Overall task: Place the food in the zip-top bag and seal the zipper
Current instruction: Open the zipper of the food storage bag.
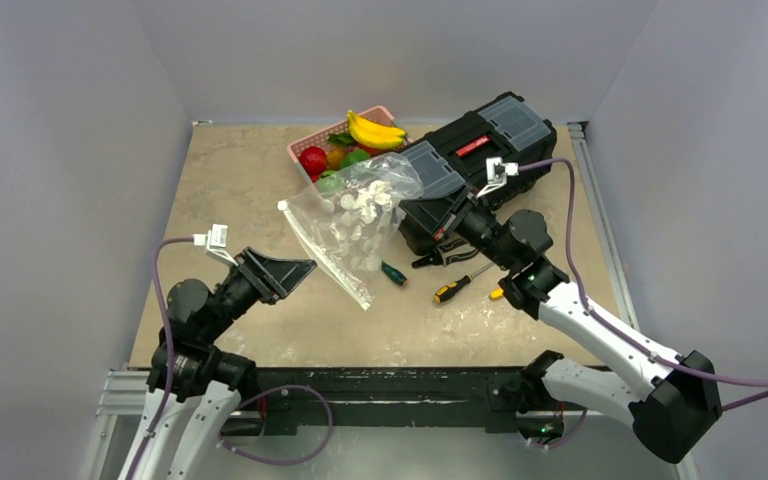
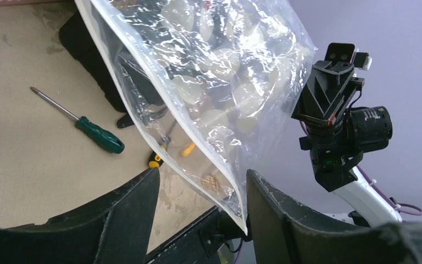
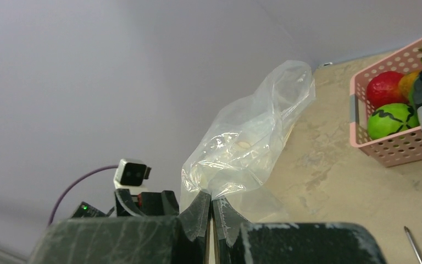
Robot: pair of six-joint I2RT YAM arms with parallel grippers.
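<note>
- Two hands are on one bag. The right hand (image 3: 211, 203) is fully closed, pinching a fold of the zip-top bag (image 1: 355, 215) and holding it up off the worktop (image 1: 240, 190) so the film hangs free instead of lying crumpled.
- The bag slopes from the right hand, by the black toolbox (image 1: 480, 150), down and left toward the near side. I can only see white spots on it, and no food inside that I can make out.
- The left hand (image 2: 202, 176) is at the bag's low near corner, jaws partly apart with the bag's edge hanging in the gap. It has hold of nothing that I can see. The corner is just beside one finger, and I can't tell if they touch.
- The zipper (image 1: 322, 254) looks like the pale strip along the bag's left edge, running down into that gap. My guess is the left hand is there to take the mouth side, so the two hands can spread it.
- All the food is in the pink basket (image 1: 296, 150) at the far side, right behind the bag: banana bunch (image 1: 375, 130), red piece (image 1: 312, 160), green piece (image 3: 390, 118). None is bagged yet, so the task is at an early stage.
- Green-handled screwdriver (image 2: 99, 135) and yellow-handled screwdriver (image 1: 455, 290) lie on the worktop under the bag. They aren't task items.
- Risk: thin slippery film, so a one-layer pinch won't open the mouth.
</note>
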